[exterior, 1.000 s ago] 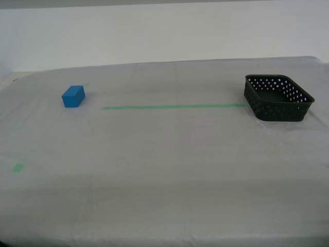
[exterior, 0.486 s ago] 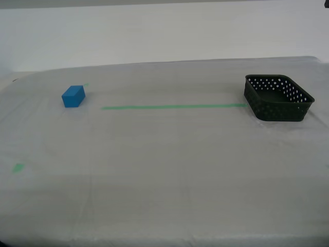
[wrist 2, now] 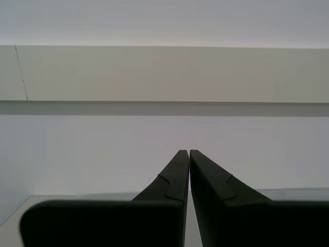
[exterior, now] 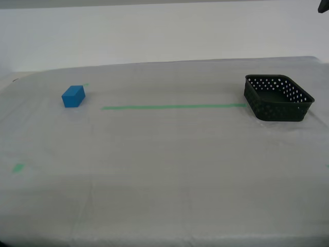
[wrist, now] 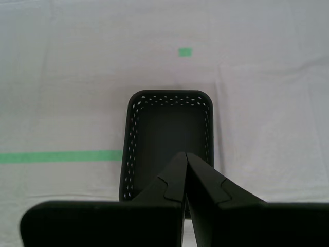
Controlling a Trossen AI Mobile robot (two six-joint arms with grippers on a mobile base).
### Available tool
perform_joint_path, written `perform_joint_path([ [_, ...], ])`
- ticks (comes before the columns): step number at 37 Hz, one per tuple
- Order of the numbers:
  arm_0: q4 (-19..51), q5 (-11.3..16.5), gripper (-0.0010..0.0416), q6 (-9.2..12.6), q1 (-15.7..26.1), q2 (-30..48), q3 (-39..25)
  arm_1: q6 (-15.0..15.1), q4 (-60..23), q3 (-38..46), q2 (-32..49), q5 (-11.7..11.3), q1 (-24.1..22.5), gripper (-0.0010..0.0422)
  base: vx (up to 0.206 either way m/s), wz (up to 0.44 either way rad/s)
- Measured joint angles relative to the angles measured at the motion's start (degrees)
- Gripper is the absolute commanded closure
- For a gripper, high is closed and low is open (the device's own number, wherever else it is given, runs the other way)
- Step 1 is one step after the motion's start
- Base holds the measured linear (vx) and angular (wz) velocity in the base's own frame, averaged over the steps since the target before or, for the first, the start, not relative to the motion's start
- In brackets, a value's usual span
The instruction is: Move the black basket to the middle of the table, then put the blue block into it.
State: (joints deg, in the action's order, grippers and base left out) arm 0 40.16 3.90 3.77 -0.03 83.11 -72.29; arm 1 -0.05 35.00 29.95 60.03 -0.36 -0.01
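You're looking at the table (exterior: 169, 170), its pale cloth filling almost the whole exterior view, with a plain light wall (exterior: 154, 31) rising behind the far edge. A thin green tape line (exterior: 172, 107) runs across the cloth from mid-left toward the right, and its right end meets the black basket (exterior: 277, 98), which sits far out on the exterior view's right, turned corner-on and with nothing inside. Over on the exterior view's left, well apart from the basket, the blue block (exterior: 73, 96) rests on the cloth just past the tape line's left end. A small green mark (exterior: 18, 168) lies nearer to you on the left.

Now your first gripper (wrist: 185, 155): it hangs above the basket (wrist: 168, 139), looking straight down into its bare floor, jaws pressed together with nothing between them. The tape line (wrist: 60, 156) runs up to the basket's side wall, and a small green square (wrist: 185, 52) sits on the cloth beyond it.

Your second gripper (wrist 2: 185, 153) is pinched closed too, gripping nothing, and points level at the wall (wrist 2: 164, 134).
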Motion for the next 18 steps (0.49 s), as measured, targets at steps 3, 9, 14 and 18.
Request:
perform_joint_path([
  [3,0.0,0.2,0.0406,1.1,0.0,0.0,0.0,0.0,0.0,0.0,0.0,0.0,0.0,0.0412,0.000,0.000],
  [9,1.6,0.2,0.0406,2.5,-0.2,0.0,0.0,0.0,0.0,0.0,0.0,0.0,0.0,0.0412,0.000,0.000],
  [14,4.3,0.1,0.0406,3.1,-0.5,0.0,0.0,0.0,0.0,0.0,0.0,0.0,0.0,0.0412,0.000,0.000],
  [18,5.3,-0.3,0.0406,3.1,-1.1,0.0,0.0,0.0,0.0,0.0,0.0,0.0,0.0,0.0412,0.000,0.000],
])
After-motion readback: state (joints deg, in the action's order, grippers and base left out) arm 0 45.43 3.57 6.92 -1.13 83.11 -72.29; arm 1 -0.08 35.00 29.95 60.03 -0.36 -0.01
